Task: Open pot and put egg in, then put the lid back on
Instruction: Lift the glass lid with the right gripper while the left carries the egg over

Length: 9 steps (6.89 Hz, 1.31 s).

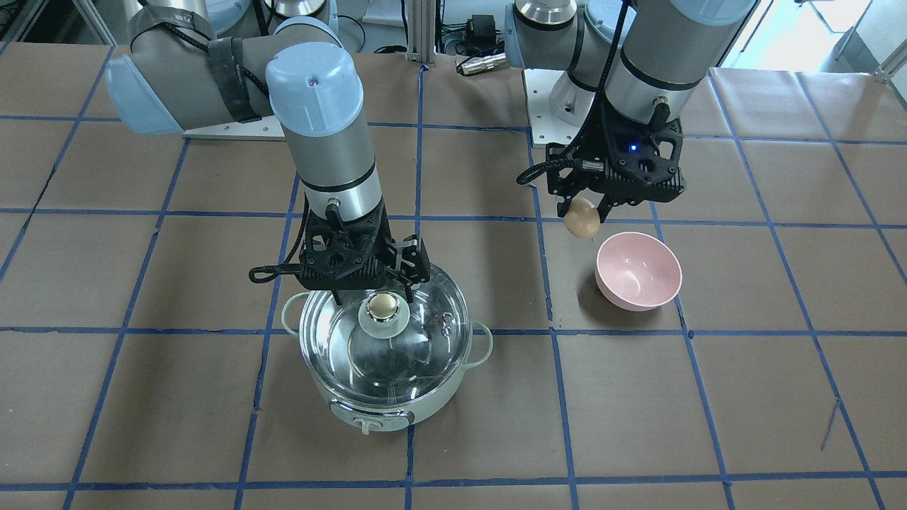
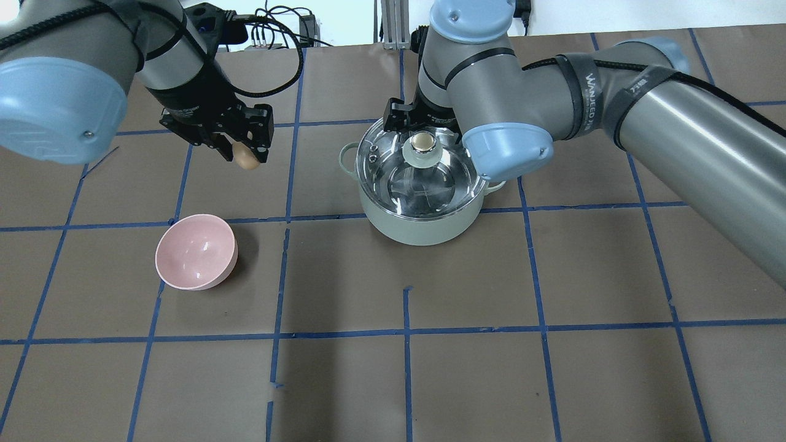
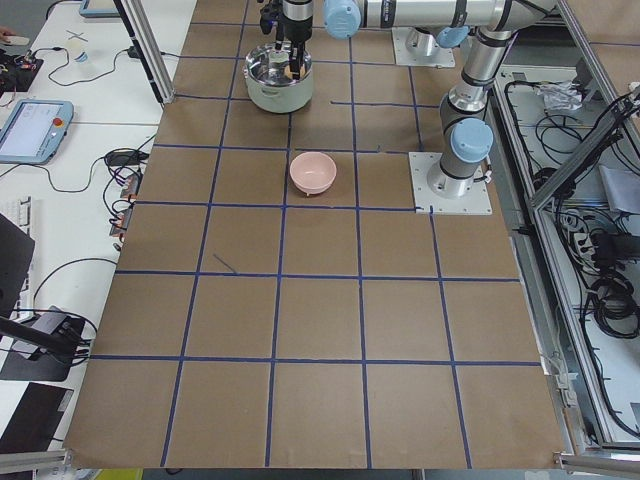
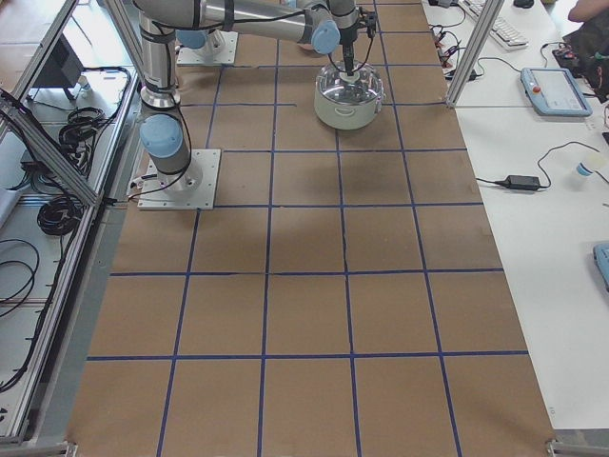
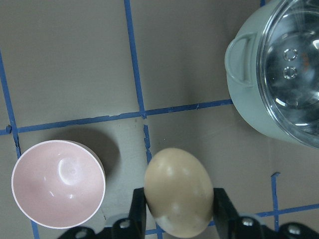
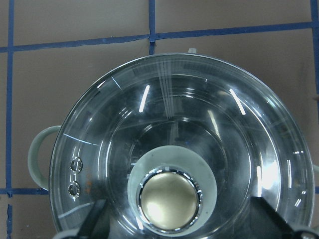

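The mint-green pot (image 1: 375, 416) stands on the table with the clear glass lid (image 1: 425, 333) on it. The pot also shows in the overhead view (image 2: 417, 228). My right gripper (image 1: 374, 292) is open just above the lid. Its fingers (image 6: 94, 221) stand on either side of the beige-gold knob (image 6: 168, 201) without touching it. My left gripper (image 1: 582, 211) is shut on the tan egg (image 1: 582, 218) and holds it in the air, off to the pot's side and beyond the pink bowl. The left wrist view shows the egg (image 5: 179, 191) held between both fingers.
An empty pink bowl (image 2: 196, 252) sits on the table close to my left gripper, also seen in the left wrist view (image 5: 57, 184). The table is brown paper with a blue tape grid. The robot's base plates are at the table's robot-side edge.
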Available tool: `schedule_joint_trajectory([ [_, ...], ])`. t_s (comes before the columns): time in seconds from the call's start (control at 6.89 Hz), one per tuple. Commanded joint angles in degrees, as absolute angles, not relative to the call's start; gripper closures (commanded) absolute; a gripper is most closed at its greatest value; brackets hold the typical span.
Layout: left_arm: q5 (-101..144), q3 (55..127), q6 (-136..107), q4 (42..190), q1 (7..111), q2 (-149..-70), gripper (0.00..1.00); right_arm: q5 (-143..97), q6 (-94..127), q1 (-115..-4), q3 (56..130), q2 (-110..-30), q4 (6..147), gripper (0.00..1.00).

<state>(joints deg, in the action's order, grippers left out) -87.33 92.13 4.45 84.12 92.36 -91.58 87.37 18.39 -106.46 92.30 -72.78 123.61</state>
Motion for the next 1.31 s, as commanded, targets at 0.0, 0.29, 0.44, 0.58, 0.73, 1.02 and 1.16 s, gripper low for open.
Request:
schedule_joint_trajectory([
  [0.0, -87.3, 92.6, 4.4, 84.8, 92.5, -90.5, 0.99, 87.2, 18.3, -106.5, 92.6, -71.1, 125.4, 0.03],
  [0.29, -87.2, 92.6, 4.3, 84.8, 92.5, -90.5, 0.99, 87.1, 19.6, -107.7, 92.6, -70.1, 126.7, 0.17],
  [0.44, -87.2, 92.6, 4.2, 84.8, 92.5, -90.4, 0.99, 87.2, 20.2, -107.8, 92.7, -70.0, 126.3, 0.46],
  [0.58, -87.2, 92.6, 4.2, 84.7, 92.5, -90.4, 0.99, 87.4, 19.6, -107.8, 92.6, -70.0, 126.2, 0.62],
  [0.73, -87.0, 92.7, 4.1, 84.7, 92.5, -90.5, 0.99, 88.7, 19.3, -107.8, 92.6, -70.3, 125.8, 0.72],
  [1.02, -86.9, 92.8, 4.0, 84.7, 92.6, -90.7, 0.99, 91.1, 18.3, -107.7, 92.2, -70.9, 125.1, 0.80],
  [1.16, -86.9, 92.8, 4.1, 84.7, 92.6, -90.6, 0.99, 91.3, 17.8, -107.2, 91.9, -72.1, 123.7, 0.80],
])
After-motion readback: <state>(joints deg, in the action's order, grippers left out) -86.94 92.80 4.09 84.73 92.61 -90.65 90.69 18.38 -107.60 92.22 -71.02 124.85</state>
